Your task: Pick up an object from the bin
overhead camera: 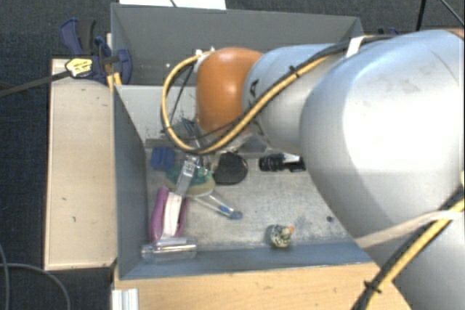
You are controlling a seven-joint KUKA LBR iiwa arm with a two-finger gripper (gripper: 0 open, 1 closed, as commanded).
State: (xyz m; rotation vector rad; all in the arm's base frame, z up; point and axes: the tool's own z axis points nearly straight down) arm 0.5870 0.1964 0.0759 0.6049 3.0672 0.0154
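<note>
Claw [188,176] hung low toward 9 o'clock in bin [131,178], over round greenish thing [203,185]; open or closed, couldn't tell. Pink-white packet [167,213] at its 7 o'clock, black disc [231,169] at 3.

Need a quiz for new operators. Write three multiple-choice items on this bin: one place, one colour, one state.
1. The small mottled ball lies: A by the bin's lower wall in view; B by its upper wall; C against its left wall.
2. The long thing by the left wall is: A yellow; B purple and white; C red.
3. The gripper is: A down inside the bin; B outside the bin; C on the ball.
Key: A, it sits near the lower wall; B, purple edge, white face; A, it is down among the bin's contents.
</note>
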